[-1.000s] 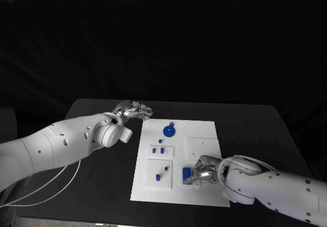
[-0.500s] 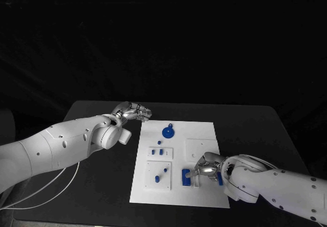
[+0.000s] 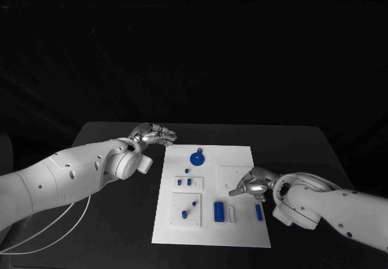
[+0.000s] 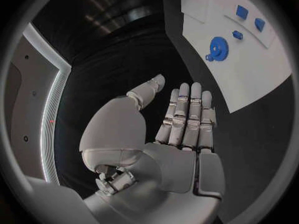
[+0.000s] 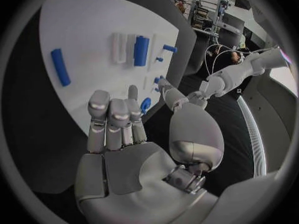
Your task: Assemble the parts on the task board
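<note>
The right hand [image 3: 252, 186] is hovering over the task board [image 3: 243, 235], fingers apart and holding nothing. The left hand [image 3: 155, 134] is waiting off the board's far left corner, flat-fingered and empty. Near the board's near edge a blue block [image 3: 218, 210] and a blue bar [image 3: 258, 211] are lying; both look light, rigid and smooth, best pinched across their long sides.

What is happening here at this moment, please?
A robot with two arms is assembling small blue parts on the white task board. Right now neither hand holds anything. The right hand hangs open above the board, near a long blue block and a thin blue bar lying flat. The left hand waits, open, over the black table beside the board's far corner, near the blue gear.
</note>
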You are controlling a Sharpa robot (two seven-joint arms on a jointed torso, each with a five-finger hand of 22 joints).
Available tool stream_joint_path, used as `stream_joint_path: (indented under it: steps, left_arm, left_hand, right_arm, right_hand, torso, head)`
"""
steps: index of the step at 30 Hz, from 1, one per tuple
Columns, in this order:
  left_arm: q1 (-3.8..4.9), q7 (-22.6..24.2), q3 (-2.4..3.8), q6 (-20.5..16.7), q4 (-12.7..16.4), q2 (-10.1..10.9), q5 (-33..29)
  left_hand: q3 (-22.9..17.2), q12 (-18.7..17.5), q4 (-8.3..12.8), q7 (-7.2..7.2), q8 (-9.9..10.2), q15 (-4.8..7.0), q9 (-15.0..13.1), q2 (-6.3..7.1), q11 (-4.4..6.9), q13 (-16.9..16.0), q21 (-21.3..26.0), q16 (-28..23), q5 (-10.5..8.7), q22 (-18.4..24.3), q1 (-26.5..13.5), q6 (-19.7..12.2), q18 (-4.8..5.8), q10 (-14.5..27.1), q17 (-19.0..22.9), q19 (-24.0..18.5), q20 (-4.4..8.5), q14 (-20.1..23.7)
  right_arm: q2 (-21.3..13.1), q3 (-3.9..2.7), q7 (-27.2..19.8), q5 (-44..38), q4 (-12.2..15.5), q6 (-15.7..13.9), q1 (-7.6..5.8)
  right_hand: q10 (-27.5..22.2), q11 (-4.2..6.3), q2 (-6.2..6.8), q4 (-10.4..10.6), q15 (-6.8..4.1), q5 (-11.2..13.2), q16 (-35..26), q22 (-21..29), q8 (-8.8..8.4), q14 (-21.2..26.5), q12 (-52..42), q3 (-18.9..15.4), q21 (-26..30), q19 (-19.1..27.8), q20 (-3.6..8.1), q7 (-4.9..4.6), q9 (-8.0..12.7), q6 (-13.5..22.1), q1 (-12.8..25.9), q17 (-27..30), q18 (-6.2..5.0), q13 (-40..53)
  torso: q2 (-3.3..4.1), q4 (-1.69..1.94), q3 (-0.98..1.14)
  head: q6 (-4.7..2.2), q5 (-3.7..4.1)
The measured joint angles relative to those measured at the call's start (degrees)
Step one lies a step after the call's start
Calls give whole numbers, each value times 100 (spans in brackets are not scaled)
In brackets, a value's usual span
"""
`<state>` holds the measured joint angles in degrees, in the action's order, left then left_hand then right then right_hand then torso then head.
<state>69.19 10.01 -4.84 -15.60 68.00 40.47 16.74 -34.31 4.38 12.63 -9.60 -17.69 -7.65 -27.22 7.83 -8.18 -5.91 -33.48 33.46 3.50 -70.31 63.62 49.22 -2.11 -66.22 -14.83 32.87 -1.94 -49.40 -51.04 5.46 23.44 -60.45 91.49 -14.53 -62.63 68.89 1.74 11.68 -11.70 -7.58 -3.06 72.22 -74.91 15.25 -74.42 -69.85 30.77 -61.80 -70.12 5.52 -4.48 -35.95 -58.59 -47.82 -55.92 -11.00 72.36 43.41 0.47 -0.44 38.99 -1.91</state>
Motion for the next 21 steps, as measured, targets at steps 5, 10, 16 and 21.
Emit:
stream_joint_path:
  steps: [5, 10, 16, 21]
  left_arm:
    - [0, 3, 0, 0, 15, 14, 0]
    - [0, 7, 0, 1, 30, 33, -5]
    - [-2, 8, -4, 5, 27, 38, -7]
    - [-2, 8, -6, 11, 25, 35, -9]
  left_hand:
    - [0, 0, 0, 0, 0, 0, 0, 0, 0, 0, 0, 0, 0, 0, 0, 0, 0, 0, -7, 0, 0, 0]
    - [0, 0, 0, 0, 0, 0, 0, 0, 0, 0, 0, 0, 0, -5, 0, 0, 0, 0, -12, 0, 0, 0]
    - [0, 0, 0, 0, 0, 0, 0, 0, 0, 0, 23, -21, 0, -5, 0, 0, 0, 0, -12, 0, 0, 0]
    - [14, 0, -14, 0, -23, 0, 0, 0, 0, -1, 23, -22, 0, -5, 0, 0, 0, 0, -17, 0, 0, 0]
  right_arm:
    - [-303, 1, 90, -68, -139, 207, -52]
    - [-513, 52, 285, -256, -168, 512, -50]
    - [-632, 223, 540, -575, -73, 936, -42]
    - [-599, 249, 689, -736, -27, 1161, 24]
  right_hand:
    - [0, 0, -76, -56, 1, 0, -23, 0, 0, -1, 0, 261, 0, -22, 21, -1, -9, -2, -296, 0, 0, 10]
    - [0, 0, -75, -56, 2, 0, -23, 0, 0, -2, 0, 261, 0, -22, 21, -13, -9, -17, -296, 0, 0, 10]
    - [21, -21, -86, 135, 10, 0, -23, 0, 0, -10, 23, 238, 0, -40, -3, -13, -8, -33, -77, 1, 0, -3]
    - [21, -21, -113, 231, 11, 0, -23, 0, 0, -11, 28, 165, -1, 1, -44, -12, -8, -33, 106, -5, 0, -28]
  torso:
    - [-4, -7, -3]
    - [-7, -16, -4]
    - [-10, -26, 3]
    - [-14, -30, 7]
  head:
    - [-13, 77]
    - [-22, 160]
    - [-3, 222]
    - [8, 261]
